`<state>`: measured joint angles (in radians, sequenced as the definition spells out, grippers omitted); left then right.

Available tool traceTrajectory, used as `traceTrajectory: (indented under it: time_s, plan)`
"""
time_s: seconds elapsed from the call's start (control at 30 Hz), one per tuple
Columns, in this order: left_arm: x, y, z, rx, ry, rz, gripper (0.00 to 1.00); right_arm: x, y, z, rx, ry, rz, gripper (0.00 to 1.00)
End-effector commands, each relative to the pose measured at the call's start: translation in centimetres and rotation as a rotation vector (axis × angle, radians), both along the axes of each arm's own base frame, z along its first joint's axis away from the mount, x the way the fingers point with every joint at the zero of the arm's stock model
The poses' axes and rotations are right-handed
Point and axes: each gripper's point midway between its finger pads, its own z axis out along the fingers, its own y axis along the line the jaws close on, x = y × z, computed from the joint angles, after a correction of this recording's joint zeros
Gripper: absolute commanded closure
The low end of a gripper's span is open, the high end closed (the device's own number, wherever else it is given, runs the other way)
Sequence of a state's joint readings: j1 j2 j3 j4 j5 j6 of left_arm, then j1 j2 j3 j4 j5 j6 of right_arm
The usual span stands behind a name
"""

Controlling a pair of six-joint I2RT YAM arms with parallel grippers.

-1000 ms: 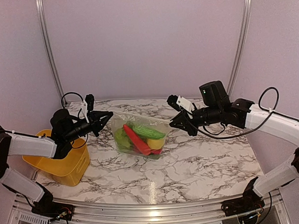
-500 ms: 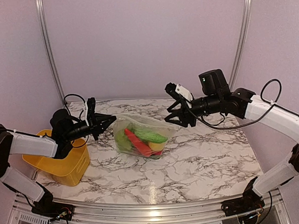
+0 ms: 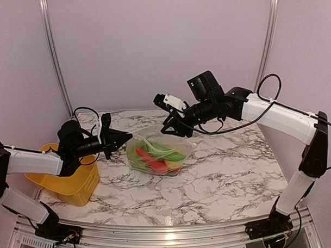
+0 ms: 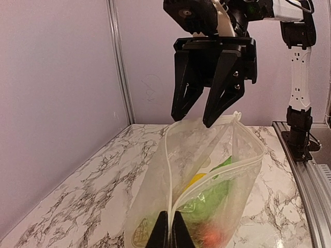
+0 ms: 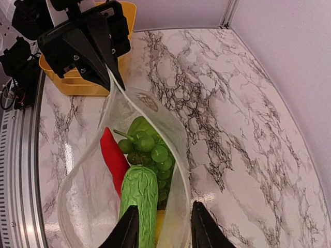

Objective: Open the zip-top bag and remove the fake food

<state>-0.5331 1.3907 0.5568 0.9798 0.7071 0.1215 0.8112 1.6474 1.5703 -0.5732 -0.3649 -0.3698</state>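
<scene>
The zip-top bag [image 3: 155,152] stands on the marble table with its mouth open; it also shows in the left wrist view [image 4: 207,175] and the right wrist view [image 5: 88,206]. My left gripper [image 3: 120,138] is shut on the bag's near rim corner [image 4: 170,227]. My right gripper [image 3: 174,129] is open and hangs over the bag's far rim [image 5: 163,222], one finger above the inside, one outside. The fake food lies inside: a red pepper [image 5: 114,155], green grapes [image 5: 152,150], a bumpy green vegetable [image 5: 139,196] and a yellow piece [image 3: 172,164].
A yellow plastic basket [image 3: 69,182] sits at the table's left edge under my left arm, and shows in the right wrist view [image 5: 77,85]. Metal rails run along the front edge and up the back wall.
My right gripper has swung left and up from beside the bag to above its mouth. My left gripper has shifted slightly right, still pinching the rim. The bag's mouth has spread wider.
</scene>
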Motion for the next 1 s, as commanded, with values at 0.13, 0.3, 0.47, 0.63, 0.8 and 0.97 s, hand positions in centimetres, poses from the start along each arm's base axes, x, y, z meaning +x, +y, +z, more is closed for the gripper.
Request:
traceTrajectory:
  time_s: [0.13,0.3,0.47,0.63,0.8,0.97]
  plan:
    - [-0.2,-0.4,1.1,0.005,-0.035,-0.01,1.0,2.5,0.5,-0.6,-0.067,-0.015,-0.097,0.73]
    - [0.9,-0.4,0.9,0.019,-0.006,0.037,1.0,3.3,0.9,-1.1,-0.07,0.0,-0.119,0.97]
    - [2.5,-0.2,0.9,0.019,0.033,0.109,1.0,4.0,1.4,-2.5,-0.088,0.034,-0.141,1.0]
    - [4.5,0.6,1.5,-0.032,0.081,0.218,1.0,4.5,1.4,-1.7,-0.031,0.061,-0.161,1.0]
    - [6.8,0.9,1.7,-0.083,0.199,0.306,0.88,6.4,-0.1,1.1,0.087,0.059,-0.245,1.0]
    - [8.1,0.6,1.6,-0.124,0.285,0.329,0.65,7.9,-2.5,3.4,0.171,0.046,-0.346,1.0]
